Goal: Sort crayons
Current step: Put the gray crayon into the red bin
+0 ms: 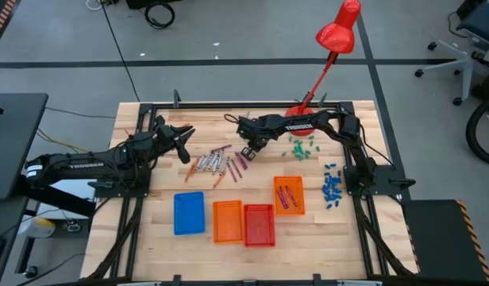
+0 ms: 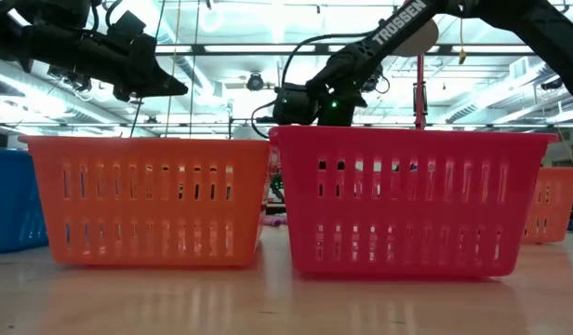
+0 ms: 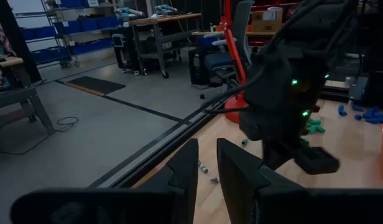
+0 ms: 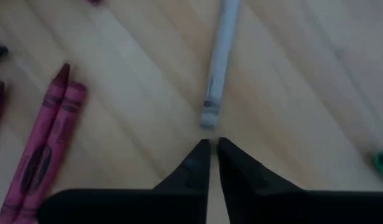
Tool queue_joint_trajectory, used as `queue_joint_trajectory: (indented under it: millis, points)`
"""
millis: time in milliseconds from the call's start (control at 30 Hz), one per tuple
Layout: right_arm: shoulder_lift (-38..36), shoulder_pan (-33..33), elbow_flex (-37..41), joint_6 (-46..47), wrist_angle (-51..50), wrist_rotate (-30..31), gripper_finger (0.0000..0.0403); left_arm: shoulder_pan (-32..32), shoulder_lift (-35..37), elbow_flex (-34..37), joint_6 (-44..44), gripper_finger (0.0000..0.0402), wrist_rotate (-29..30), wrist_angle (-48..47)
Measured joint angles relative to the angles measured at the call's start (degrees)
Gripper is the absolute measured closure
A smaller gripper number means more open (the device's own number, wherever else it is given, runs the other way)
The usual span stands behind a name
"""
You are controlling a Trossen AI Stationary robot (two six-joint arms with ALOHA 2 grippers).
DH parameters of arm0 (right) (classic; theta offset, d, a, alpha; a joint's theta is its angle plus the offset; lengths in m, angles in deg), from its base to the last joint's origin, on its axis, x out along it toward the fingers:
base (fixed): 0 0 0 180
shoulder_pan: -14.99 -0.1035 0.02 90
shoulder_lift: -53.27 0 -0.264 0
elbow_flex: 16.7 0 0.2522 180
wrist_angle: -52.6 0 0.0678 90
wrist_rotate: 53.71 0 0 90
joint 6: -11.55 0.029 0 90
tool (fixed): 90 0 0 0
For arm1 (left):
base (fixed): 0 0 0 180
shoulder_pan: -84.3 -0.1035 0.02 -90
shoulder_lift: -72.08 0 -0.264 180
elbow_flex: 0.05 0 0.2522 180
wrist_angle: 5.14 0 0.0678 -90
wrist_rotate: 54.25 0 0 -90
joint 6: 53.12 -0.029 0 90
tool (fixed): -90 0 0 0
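Where the pale wood-plank counter [image 1: 149,222] shows behind the baskets, the crayons [image 1: 221,164] lie in a loose heap of thin paper-wrapped sticks near its middle, and two more rest in the far-right orange basket [image 1: 289,195]. The right tool [image 4: 211,152] hangs just over the heap, its dark wedge tips nearly pinched together on nothing, a grey-white crayon [image 4: 217,68] just beyond them and two magenta ones [image 4: 45,143] side by side nearby. The left tool [image 3: 207,171] hovers off the heap's left, narrowly parted, empty. Slotted plastic baskets, blue [image 1: 189,213], orange [image 1: 227,221] and red [image 1: 259,224], sit in front.
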Motion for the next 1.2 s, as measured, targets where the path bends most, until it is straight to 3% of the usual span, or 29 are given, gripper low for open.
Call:
queue_joint_trajectory:
  millis: [167, 333, 500, 800, 900, 1200]
  points:
    - [-0.22, -1.55, -5.71, -0.69, -2.93, 4.66, 0.0308, -0.02, -0.01, 0.0, 0.0, 0.0331, 0.0, 0.02]
    - [-0.15, -1.61, -8.5, -1.39, 0.9, 5.69, 0.0279, 0.0, -0.02, 0.0, 0.19, 0.0331, 0.0, 1.14]
    - [1.11, -0.17, -10.65, -0.94, 1.5, 4.39, 0.0279, 0.02, -0.02, 0.0, 0.72, 0.0331, 0.0, 2.8]
    - [11.67, 1.92, -25.91, 0.11, -11.43, 4.88, 0.0277, 0.0, -0.02, 0.0, -0.59, 0.0331, 0.0, 3.51]
    - [13.68, 2.63, -28.95, 0.36, -14.18, 1.88, 0.0277, 0.0, -0.02, 0.0, -2.62, 0.0331, 0.0, 3.09]
    - [14.91, 3.19, -28.46, 0.37, -20.22, -1.14, 0.0279, 0.0, -0.02, 0.0, -3.35, 0.0331, 0.0, 3.08]
